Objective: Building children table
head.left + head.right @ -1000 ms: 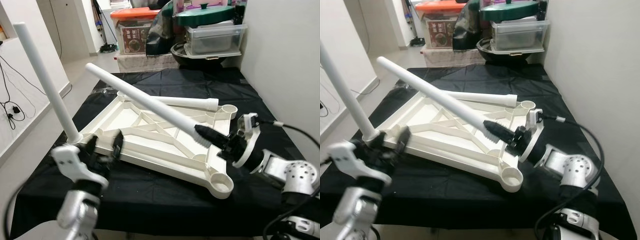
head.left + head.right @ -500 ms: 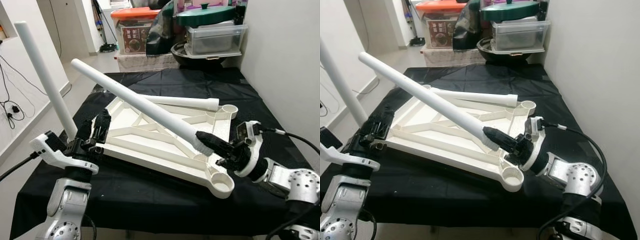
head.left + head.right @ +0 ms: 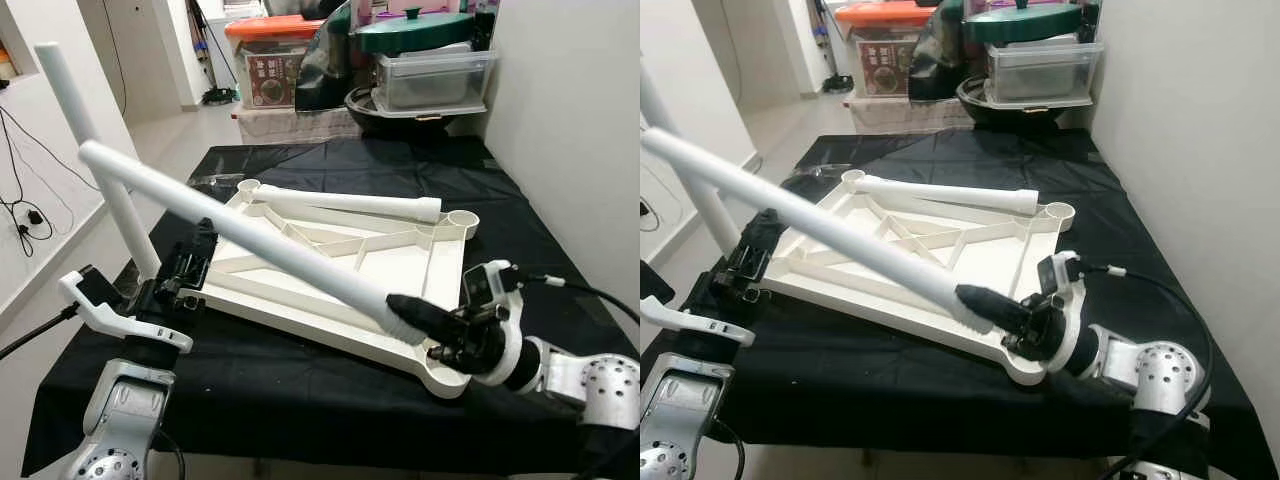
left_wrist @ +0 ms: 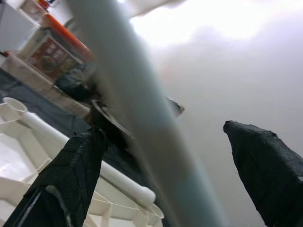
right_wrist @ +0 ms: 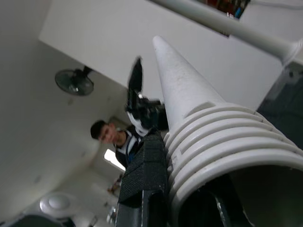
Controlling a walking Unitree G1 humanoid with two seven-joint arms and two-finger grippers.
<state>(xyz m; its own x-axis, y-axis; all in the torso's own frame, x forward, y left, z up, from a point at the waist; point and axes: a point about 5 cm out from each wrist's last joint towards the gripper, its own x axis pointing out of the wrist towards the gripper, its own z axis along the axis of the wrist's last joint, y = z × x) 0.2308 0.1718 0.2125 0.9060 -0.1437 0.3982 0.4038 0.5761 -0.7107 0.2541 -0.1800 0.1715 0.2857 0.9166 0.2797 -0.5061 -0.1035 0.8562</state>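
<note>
The step in hand looks to be fitting a leg into the table's corner: the right gripper (image 3: 420, 322), low and right of centre in the left eye view, is clenched around the ribbed end of a long white leg (image 3: 240, 235), which slants up from there to the upper left of the frame; its threaded end hangs just above the near-right corner socket (image 3: 448, 375) of the white tabletop (image 3: 400, 255), which lies upside down with its ribbed underside showing; the next move, I judge, calls for swinging the leg upright over that socket, seating the ribbed end squarely in the ring and twisting it in without cross-threading; the left gripper (image 3: 190, 262), at the lower left, hovers above the tabletop's near-left corner with its fingers released, as the left wrist view shows them spread wide either side of a blurred white tube; just beside it a second leg (image 3: 95, 155) already stands upright in its corner, and a third leg (image 3: 340, 203) lies flat across the far edge of the tabletop; all this sits on a low surface covered by a black cloth (image 3: 300, 385), against a white wall on the right; behind, at the top of the frame, stand an orange-lidded box (image 3: 272, 60), a clear plastic bin (image 3: 432, 78) and a green lid (image 3: 420, 27); cables trail down the wall at far left.
</note>
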